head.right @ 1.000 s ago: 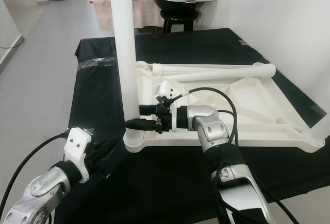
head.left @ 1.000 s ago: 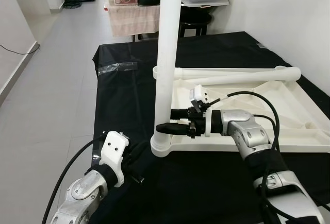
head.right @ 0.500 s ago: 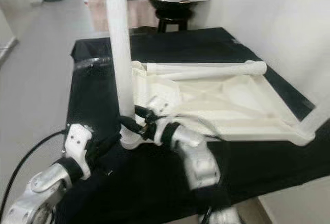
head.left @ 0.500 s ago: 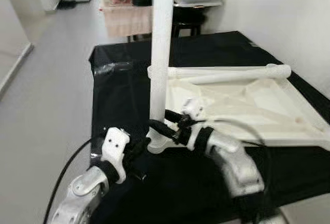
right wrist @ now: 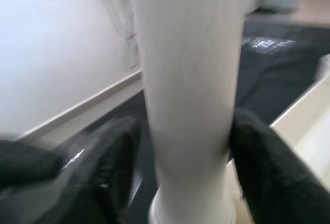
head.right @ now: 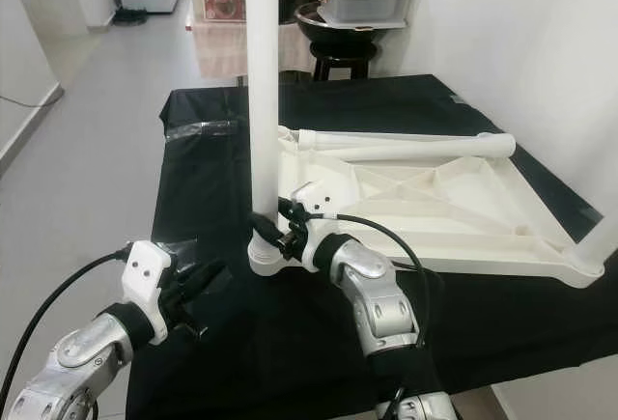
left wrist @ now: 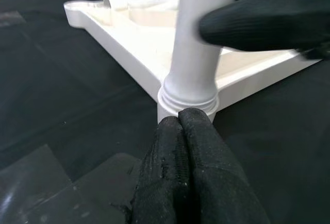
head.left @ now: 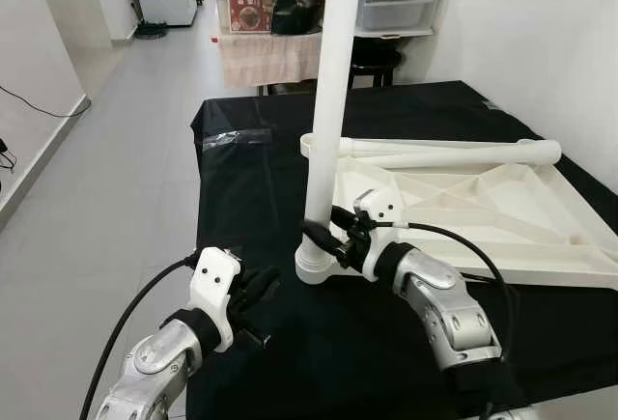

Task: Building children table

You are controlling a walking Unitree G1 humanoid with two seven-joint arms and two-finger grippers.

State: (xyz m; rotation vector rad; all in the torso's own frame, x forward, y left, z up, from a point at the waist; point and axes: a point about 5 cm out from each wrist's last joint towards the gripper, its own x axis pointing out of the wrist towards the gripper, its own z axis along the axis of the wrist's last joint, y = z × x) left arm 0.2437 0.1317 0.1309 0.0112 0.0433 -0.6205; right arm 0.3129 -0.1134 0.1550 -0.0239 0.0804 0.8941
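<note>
Right gripper (head.left: pixel 323 237) clamps the upright white leg (head.left: pixel 326 101) low, at the corner of the upturned tabletop (head.left: pixel 502 208). Left gripper (head.left: pixel 253 290), fingers together, hovers near that corner over the black-draped table (head.left: pixel 251 188). Grey floor (head.left: pixel 106 169) runs alongside.

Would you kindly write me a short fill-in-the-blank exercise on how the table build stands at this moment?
1. The right tool has its fingers on either side of the upright white ____.
2. The left tool has its fingers ____ together.
3. The tabletop lies upside down on a ____ cloth.
4. A second leg lies ____ on the tabletop's far edge.

Missing words: leg; shut; black; flat
</note>
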